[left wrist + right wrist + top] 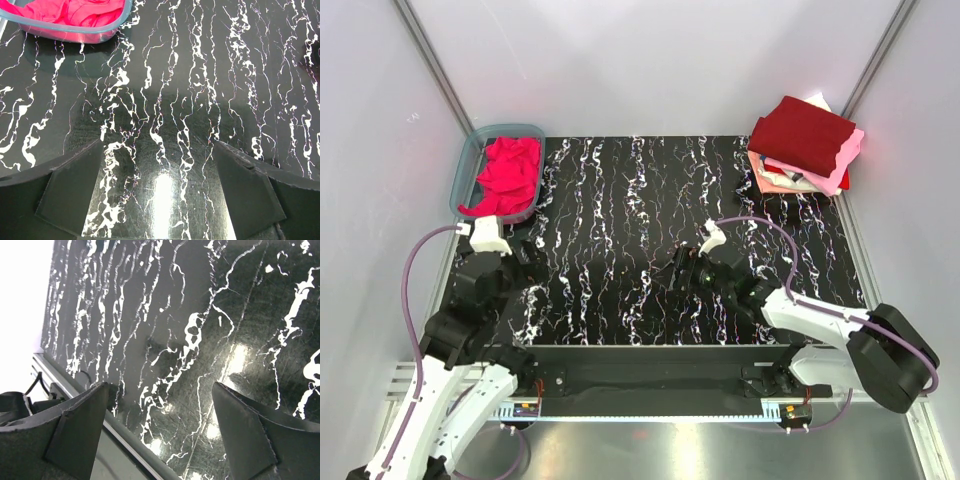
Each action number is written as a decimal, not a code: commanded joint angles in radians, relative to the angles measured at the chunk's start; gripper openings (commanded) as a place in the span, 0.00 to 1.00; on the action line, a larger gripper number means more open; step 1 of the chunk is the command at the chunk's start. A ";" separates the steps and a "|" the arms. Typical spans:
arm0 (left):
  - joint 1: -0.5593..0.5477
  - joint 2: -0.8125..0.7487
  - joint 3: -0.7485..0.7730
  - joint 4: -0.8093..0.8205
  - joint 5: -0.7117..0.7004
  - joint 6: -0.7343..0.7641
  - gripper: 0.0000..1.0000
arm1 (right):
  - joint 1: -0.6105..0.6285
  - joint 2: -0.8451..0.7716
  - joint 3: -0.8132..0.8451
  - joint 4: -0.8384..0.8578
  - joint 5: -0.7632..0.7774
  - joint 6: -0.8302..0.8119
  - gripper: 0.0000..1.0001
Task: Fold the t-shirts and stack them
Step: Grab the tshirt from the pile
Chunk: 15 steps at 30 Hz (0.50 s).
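Observation:
A crumpled bright pinkish-red t-shirt [506, 170] lies in the translucent blue-grey tub [460, 178] at the back left; the left wrist view shows that t-shirt [75, 11] at its top left. Folded t-shirts are stacked at the back right: dark maroon [802, 132] on top, pale pink [842, 165] under it, then salmon [772, 182]. Just in front of the tub, my left gripper [523, 250] [157, 145] is open over bare table. My right gripper [682, 268] [160, 386] is open near the table's middle front, holding nothing.
The black marbled tabletop [620, 230] lies between white side walls. In the right wrist view the table's front edge and its metal rail [75, 390] run along the lower left. The tub rim [75, 35] is just ahead of the left fingers.

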 commanded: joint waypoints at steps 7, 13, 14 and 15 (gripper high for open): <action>0.005 0.149 0.099 0.009 -0.132 0.018 0.99 | 0.008 0.001 0.024 0.045 -0.007 -0.015 0.92; 0.131 0.431 0.292 0.051 -0.129 0.062 0.99 | 0.008 0.036 0.046 0.036 -0.032 -0.023 0.92; 0.219 0.527 0.323 0.052 -0.065 0.053 0.99 | 0.008 0.042 0.048 0.035 -0.033 -0.022 0.92; 0.269 0.580 0.388 0.049 -0.019 0.039 0.99 | 0.008 0.045 0.051 0.027 -0.033 -0.022 0.91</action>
